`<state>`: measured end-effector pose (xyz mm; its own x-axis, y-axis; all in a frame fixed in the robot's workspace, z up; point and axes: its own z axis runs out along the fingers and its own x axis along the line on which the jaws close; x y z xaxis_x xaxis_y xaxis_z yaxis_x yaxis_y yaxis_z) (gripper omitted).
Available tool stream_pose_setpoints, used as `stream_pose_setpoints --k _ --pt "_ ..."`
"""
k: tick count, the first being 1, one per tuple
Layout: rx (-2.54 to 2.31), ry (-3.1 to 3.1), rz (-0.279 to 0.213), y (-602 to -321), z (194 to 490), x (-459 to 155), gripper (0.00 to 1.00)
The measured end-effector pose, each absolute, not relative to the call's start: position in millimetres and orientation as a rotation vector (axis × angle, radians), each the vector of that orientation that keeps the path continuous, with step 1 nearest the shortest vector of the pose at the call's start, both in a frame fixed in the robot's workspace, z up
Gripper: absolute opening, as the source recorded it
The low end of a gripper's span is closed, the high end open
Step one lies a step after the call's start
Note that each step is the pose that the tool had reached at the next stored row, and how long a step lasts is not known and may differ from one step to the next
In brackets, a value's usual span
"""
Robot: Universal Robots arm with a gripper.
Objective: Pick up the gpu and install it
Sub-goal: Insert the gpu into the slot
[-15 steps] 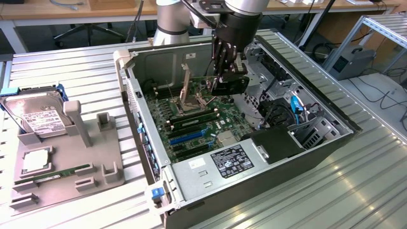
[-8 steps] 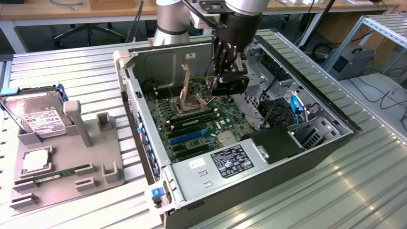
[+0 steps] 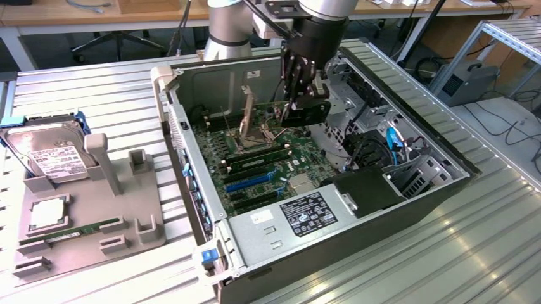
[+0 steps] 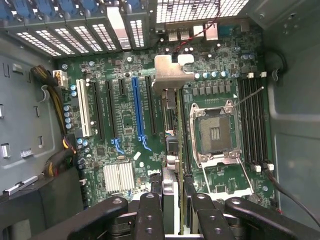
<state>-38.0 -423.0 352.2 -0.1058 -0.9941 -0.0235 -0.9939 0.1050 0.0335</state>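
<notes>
The gpu (image 4: 172, 115) hangs edge-on in the tool (image 4: 173, 207), fingers (image 4: 151, 215) clamped on either side of the card, its silver bracket (image 4: 169, 75) pointing towards the rear vents. It's up above the motherboard (image 4: 120, 120), just beside the blue slot (image 4: 136, 110) and the open CPU socket (image 4: 215, 132). From the exterior view, the tool (image 3: 303, 104) is down inside the open case (image 3: 253, 244) with the card (image 3: 306, 113) in its grip. Off to that view's left, a grey tray (image 3: 80, 221) sits on the surface (image 3: 473, 247), carrying a hard drive (image 3: 55, 158) and a memory stick (image 3: 80, 231).
</notes>
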Motion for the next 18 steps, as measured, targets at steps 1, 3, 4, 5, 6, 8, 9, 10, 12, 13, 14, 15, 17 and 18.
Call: stream_pose_setpoints --k 1,3,4,5,6,8,9,10,12,13,14,15,17,18 --pt "2.100 -2.329 -0.064 -423.1 352.2 -38.0 0.27" --pt "2.105 -2.324 -0.064 -423.1 352.2 -38.0 0.27" --pt "2.108 -2.321 -0.064 -423.1 352.2 -38.0 0.27" --pt "2.110 -2.319 -0.064 -423.1 352.1 -38.0 0.27" --pt "2.113 -2.317 -0.063 -423.1 352.1 -38.0 0.27" --pt "2.118 -2.312 -0.063 -423.0 352.1 -38.0 0.27" --pt "2.120 -2.310 -0.063 -423.1 352.1 -38.0 0.27" --pt "2.122 -2.308 -0.063 -423.1 352.1 -38.0 0.27" --pt "2.127 -2.304 -0.063 -423.1 352.0 -38.0 0.27" --pt "2.129 -2.301 -0.063 -423.1 352.0 -38.0 0.27" --pt "2.131 -2.299 -0.063 -423.1 352.0 -38.0 0.27" --pt "2.133 -2.297 -0.063 -423.1 352.0 -38.0 0.27" --pt "2.138 -2.293 -0.063 -423.1 352.0 -38.0 0.27" --pt "2.139 -2.291 -0.062 -423.0 352.0 -38.0 0.27"
